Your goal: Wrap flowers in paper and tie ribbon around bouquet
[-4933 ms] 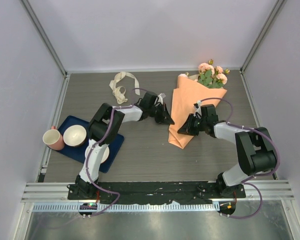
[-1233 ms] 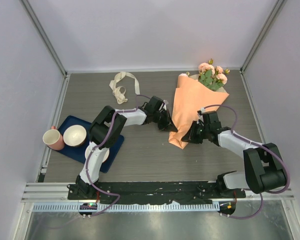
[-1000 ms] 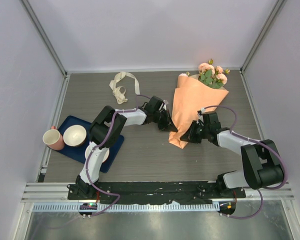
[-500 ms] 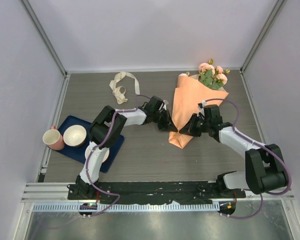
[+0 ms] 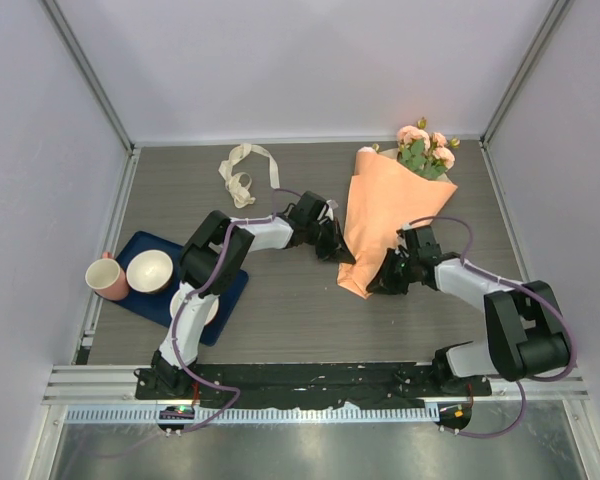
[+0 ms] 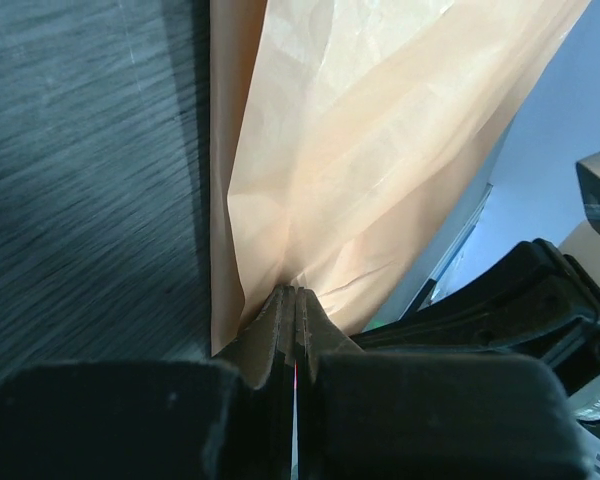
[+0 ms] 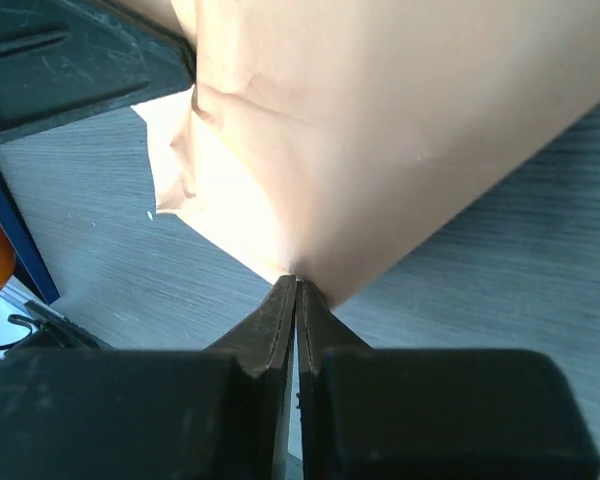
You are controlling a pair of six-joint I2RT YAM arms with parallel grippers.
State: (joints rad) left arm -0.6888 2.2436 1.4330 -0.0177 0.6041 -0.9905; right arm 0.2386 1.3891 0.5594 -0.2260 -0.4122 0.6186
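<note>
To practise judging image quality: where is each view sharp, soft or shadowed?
Top external: evenly lit, sharp throughout. Left wrist: the left fingers dark and soft, table grain smeared, paper glowing with light through it. Right wrist: the right fingers dark, table grain crisper.

A lab test cell (white panels [image 5: 310,60], aluminium posts [image 5: 525,65]) around a table [image 5: 300,320].

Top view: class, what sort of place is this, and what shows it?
Probably a lab robot test cell: plain walls box in a small table; left arm and right arm are bolted to a rail at its edge.
</note>
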